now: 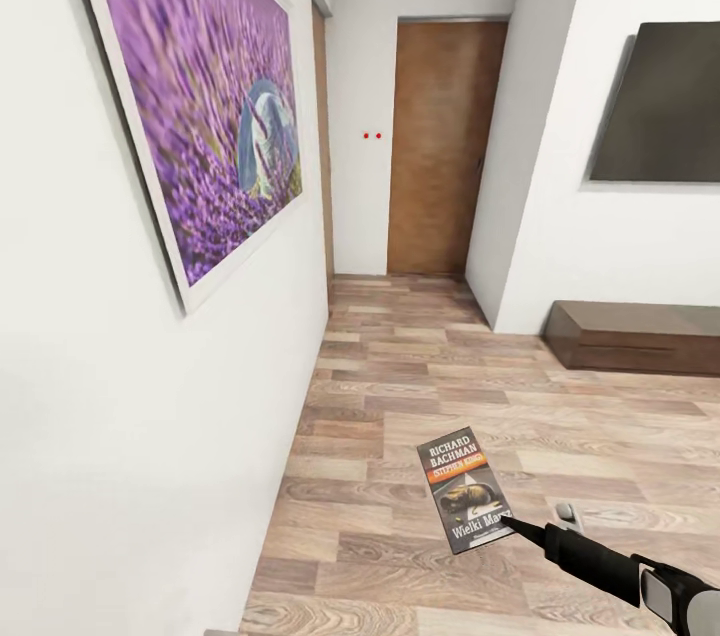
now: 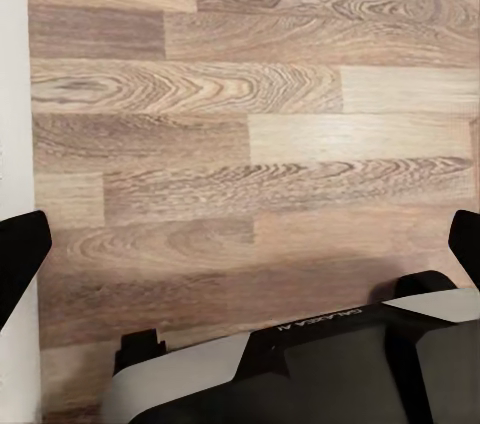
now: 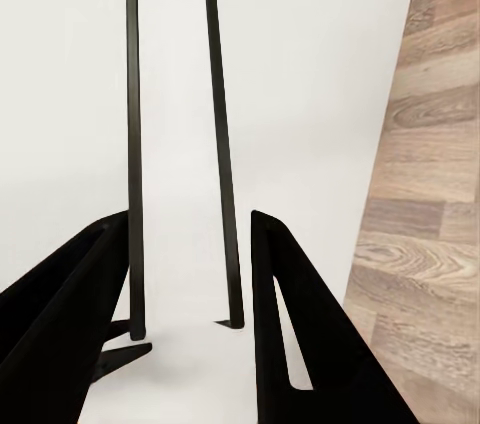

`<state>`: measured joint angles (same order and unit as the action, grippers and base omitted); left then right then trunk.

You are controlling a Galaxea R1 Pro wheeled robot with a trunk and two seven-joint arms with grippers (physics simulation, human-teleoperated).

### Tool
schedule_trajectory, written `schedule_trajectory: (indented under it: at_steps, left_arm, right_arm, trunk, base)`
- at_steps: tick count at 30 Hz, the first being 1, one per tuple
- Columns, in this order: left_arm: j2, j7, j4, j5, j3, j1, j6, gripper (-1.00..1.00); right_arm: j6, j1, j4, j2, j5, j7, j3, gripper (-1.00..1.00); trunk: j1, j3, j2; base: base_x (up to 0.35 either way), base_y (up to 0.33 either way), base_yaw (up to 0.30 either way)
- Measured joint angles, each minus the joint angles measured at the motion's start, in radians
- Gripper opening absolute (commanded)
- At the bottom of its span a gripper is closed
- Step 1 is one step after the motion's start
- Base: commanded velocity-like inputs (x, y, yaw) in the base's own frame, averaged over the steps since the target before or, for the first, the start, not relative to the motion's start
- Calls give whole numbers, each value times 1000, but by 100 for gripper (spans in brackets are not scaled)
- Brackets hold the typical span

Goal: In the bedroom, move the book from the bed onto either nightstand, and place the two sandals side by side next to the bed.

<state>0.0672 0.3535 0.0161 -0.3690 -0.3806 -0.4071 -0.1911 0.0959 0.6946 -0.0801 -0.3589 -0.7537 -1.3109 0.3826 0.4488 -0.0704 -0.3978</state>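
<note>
Head view first: the right tool (image 1: 510,522) reaches in from the lower right, its tip pinching the lower corner of the book (image 1: 463,490), which hangs cover-up above the wood-plank floor (image 1: 420,366). A large purple flower picture (image 1: 205,86) hangs on the white wall at the left, a brown door (image 1: 440,146) closes the end of the passage, and a dark screen (image 1: 660,106) sits on the right wall above a long low dark cabinet (image 1: 640,336).

Left wrist view: the left tool's fingertips (image 2: 20,249) stand wide apart at the picture's edges, with bare floor planks (image 2: 250,134) between them.

Right wrist view: the right tool's two dark fingers (image 3: 290,334) are closed on the book (image 3: 180,134), seen edge-on as a pale sheet between two thin dark lines, floor (image 3: 420,204) beyond.
</note>
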Motion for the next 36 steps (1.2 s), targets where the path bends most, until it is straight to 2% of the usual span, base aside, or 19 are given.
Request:
schedule_trajectory:
  at_steps: [19, 24, 36]
  left_arm:
    - [0, 0, 0, 0, 1, 0, 0, 100]
    - [0, 0, 0, 0, 0, 0, 0, 100]
    - [0, 0, 0, 0, 0, 0, 0, 100]
  right_arm:
    - [0, 0, 0, 0, 0, 1, 3, -100]
    - [0, 0, 0, 0, 0, -1, -2, -100]
    - [0, 0, 0, 0, 0, -2, 0, -100]
  trunk:
    - [0, 0, 0]
    - [1, 0, 0]
    - [1, -3, 0]
  base:
    - [320, 0, 0]
    - [80, 0, -47]
    - [5, 0, -253]
